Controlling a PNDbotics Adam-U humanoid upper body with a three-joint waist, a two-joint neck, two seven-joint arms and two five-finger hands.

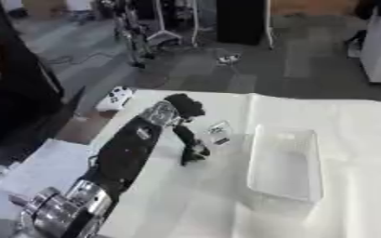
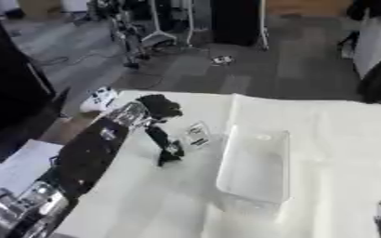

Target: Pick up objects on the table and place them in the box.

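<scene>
The robot's left hand (image 1: 190, 142) reaches out over the white table (image 1: 186, 204), fingers open beside a small clear packet (image 1: 219, 131); it grips nothing. The clear box (image 1: 285, 162) waits just right. Next: grasp, lift and carry rightward.

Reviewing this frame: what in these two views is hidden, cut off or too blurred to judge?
- Left robot hand: blurred in both views; still, its fingers are open and grip nothing.
- Small clear item beside that hand: too blurred to identify, only a pale shape with dark marks.
- Right robot hand: no fingers show; only dark and silver parts at the right eye view's right side, cut off by the edge.
- Clear box: contents unreadable through blur; looks empty.
</scene>
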